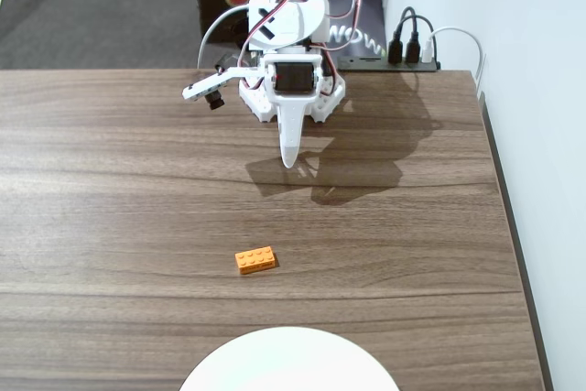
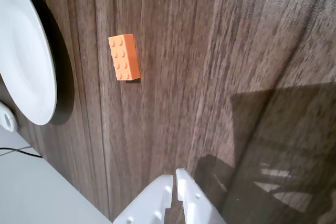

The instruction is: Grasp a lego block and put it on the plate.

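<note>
The lego block (image 1: pixel 255 260) lies flat on the wooden table (image 1: pixel 110 190), studs up in 2 rows, its long side running roughly 3 to 9 o'clock in the fixed view with a slight tilt; nothing touches it. In the wrist view the same block (image 2: pixel 124 57) sits at about 11 o'clock from the picture's centre, its long side running 12 to 6 there, with 2 rows of 4 studs plain to count. The plate (image 1: pixel 288 362) is at 6 o'clock from the block in the fixed view, near it but clearly apart, and cut off by the bottom edge; in the wrist view the plate (image 2: pixel 26 66) shows at 9 o'clock from the block, its rim casting a dark shadow on the wood. The gripper (image 1: pixel 289 160) is at 12 o'clock from the block in the fixed view, well apart from it, pointing down toward the table in front of the arm's base (image 1: pixel 293 89). In the wrist view the gripper (image 2: pixel 175 178) enters from the bottom edge (about 6 o'clock), its 2 white fingers pressed close together with only a thin slit between them and nothing held. A power strip (image 1: pixel 407 57) with plugged cables sits at the far table edge, at 2 o'clock from the gripper in the fixed view.
</note>
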`<action>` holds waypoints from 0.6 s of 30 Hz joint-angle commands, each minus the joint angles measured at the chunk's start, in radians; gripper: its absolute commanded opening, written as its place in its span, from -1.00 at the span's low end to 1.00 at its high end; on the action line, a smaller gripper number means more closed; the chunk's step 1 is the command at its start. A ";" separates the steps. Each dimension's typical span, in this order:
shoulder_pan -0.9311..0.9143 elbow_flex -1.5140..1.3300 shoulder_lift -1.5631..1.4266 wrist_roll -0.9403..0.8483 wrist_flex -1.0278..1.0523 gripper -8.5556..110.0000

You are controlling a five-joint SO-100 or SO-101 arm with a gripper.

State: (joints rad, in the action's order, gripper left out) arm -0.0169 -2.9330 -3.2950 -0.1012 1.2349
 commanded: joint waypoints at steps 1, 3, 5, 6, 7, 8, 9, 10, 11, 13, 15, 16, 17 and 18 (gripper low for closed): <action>0.005 0.006 0.003 -0.005 0.002 -0.85; 0.008 0.006 0.006 -0.005 0.003 -0.85; 0.003 0.011 0.031 0.000 -0.005 -0.85; 0.002 0.014 0.043 0.002 -0.009 -0.85; 0.002 0.015 0.052 0.002 -0.014 -0.85; 0.002 0.017 0.063 0.002 -0.018 -0.85; -0.002 0.020 0.075 0.003 -0.023 -0.85; -0.003 0.021 0.084 0.006 -0.025 -0.85; -0.006 0.023 0.091 0.006 -0.028 -0.85; -0.020 0.032 0.115 0.006 -0.041 -0.85; -0.044 0.051 0.149 0.006 -0.052 -0.85; -0.055 0.058 0.167 0.006 -0.060 -0.85; -0.061 0.063 0.178 0.006 -0.064 -0.85; -0.067 0.069 0.189 0.006 -0.067 -0.85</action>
State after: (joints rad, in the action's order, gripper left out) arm -0.0690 -2.9115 -3.1263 -0.0982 1.1827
